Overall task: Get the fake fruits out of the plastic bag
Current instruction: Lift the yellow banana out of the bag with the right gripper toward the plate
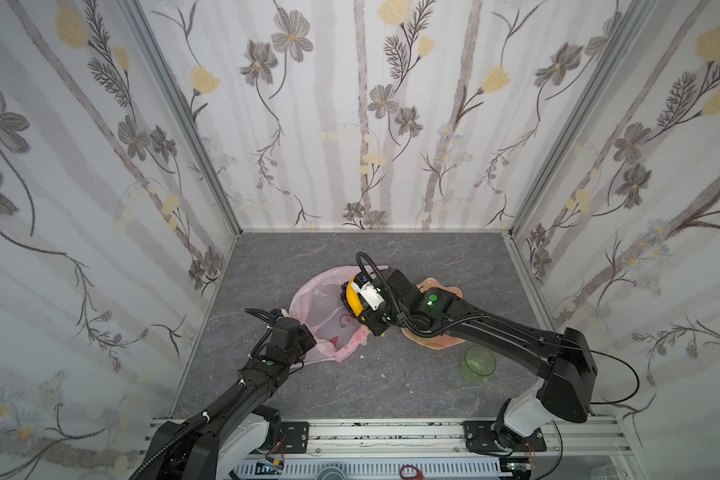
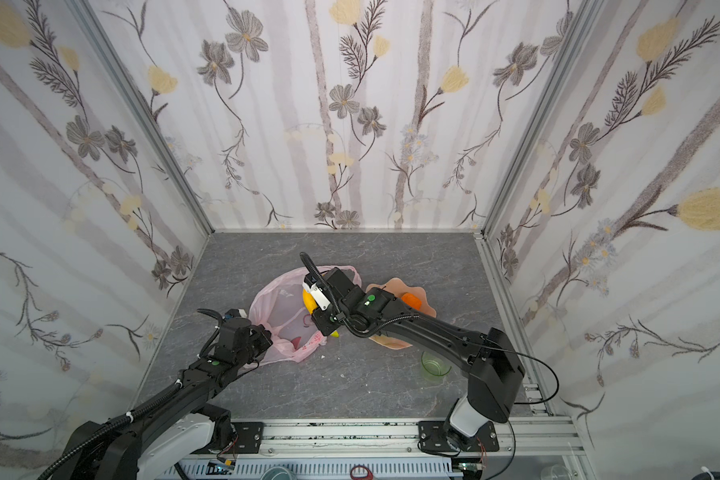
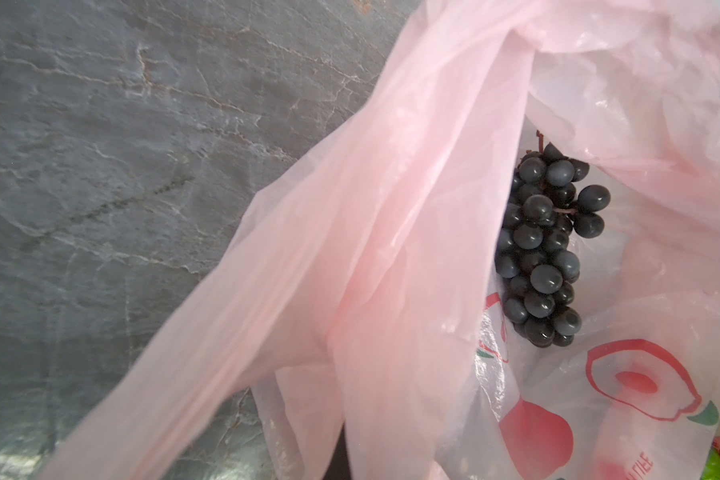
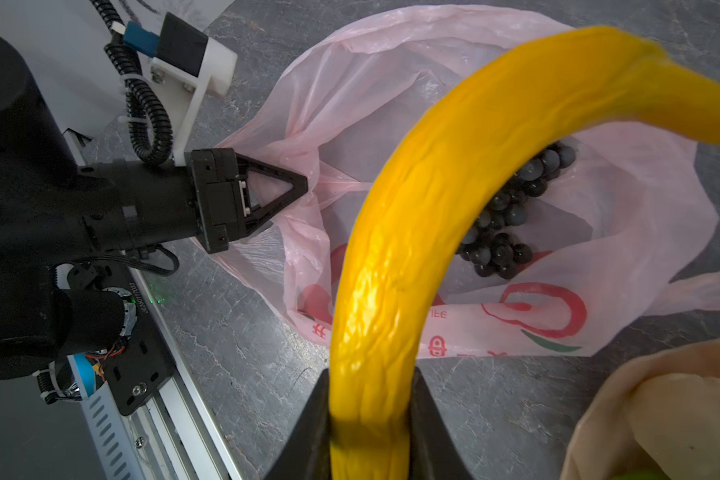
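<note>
The pale pink plastic bag (image 1: 329,320) (image 2: 281,316) lies crumpled on the grey floor with its mouth held up. My left gripper (image 4: 304,187) (image 1: 310,338) is shut on the bag's edge; in the left wrist view the bag's film (image 3: 391,249) hides its fingers. My right gripper (image 4: 371,378) (image 1: 362,313) is shut on one end of the yellow banana (image 4: 412,228) (image 1: 353,299) (image 2: 308,305), which hangs over the bag's mouth. The dark grape bunch (image 3: 545,245) (image 4: 504,224) lies inside the bag. A red fruit (image 1: 333,341) is printed on the film.
A peach wavy plate (image 1: 433,343) (image 2: 391,341) sits right of the bag under my right arm, with an orange (image 2: 411,298) and a beige piece (image 4: 682,415) on it. A green translucent cup (image 1: 479,363) stands near the front right. Walls enclose three sides.
</note>
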{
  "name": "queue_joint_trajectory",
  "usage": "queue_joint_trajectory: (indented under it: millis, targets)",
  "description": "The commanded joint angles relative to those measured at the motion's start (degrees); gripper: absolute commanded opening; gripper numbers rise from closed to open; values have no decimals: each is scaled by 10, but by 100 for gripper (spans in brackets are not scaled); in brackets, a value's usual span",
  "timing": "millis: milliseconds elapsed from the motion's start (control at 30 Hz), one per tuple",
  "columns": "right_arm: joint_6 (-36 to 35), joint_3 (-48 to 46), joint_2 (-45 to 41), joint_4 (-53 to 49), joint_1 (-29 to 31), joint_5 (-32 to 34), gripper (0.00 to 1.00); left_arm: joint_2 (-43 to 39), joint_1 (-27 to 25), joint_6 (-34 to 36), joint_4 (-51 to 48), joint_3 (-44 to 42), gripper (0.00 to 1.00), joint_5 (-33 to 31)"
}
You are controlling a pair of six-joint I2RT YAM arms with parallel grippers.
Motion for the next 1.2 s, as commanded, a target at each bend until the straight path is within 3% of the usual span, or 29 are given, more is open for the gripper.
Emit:
queue_joint_trajectory:
  millis: [0,467,900,1167]
  targets:
    - [9,-22,-23,23,-10,12,12,-2,0,1,7,-1,5,-5]
    - [-9,-80,-140,-20,-105,80,12,0,0,10,7,1,5,-10]
    - [107,-98,-193,-9,-186,103,11,1,0,21,8,-1,6,-17]
    - [216,-117,-193,6,-190,97,11,6,0,24,9,-1,6,-18]
